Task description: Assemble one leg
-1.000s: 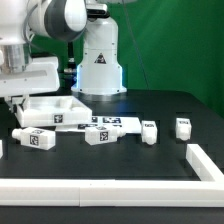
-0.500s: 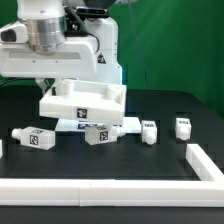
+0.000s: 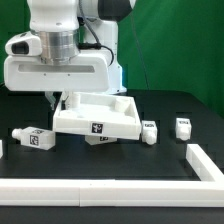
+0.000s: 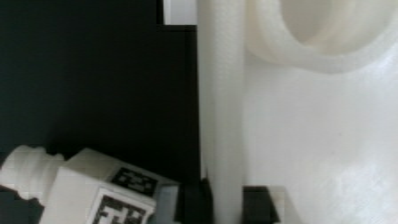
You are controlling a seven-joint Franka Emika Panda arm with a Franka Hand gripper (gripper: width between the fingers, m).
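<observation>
My gripper (image 3: 62, 103) is shut on the left wall of the large white tray-like panel (image 3: 108, 117) and holds it above the table, slightly tilted. In the wrist view the two dark fingers (image 4: 201, 206) pinch the panel's wall (image 4: 302, 120), with the wall between them. One leg (image 3: 35, 138), a stubby white post with tags, lies at the exterior view's left; it also shows in the wrist view (image 4: 86, 190). A second leg (image 3: 99, 139) lies partly hidden under the panel. Two more legs (image 3: 149, 131) (image 3: 184, 126) lie to the right.
A white rail (image 3: 100, 187) runs along the front and a raised white corner piece (image 3: 205, 160) sits at the right. The arm's white base (image 3: 103, 50) stands behind the panel. The marker board is hidden behind the held panel.
The panel was already in my grip, held low at the left; it has been lifted and carried to the right, and now hangs over the middle legs.
</observation>
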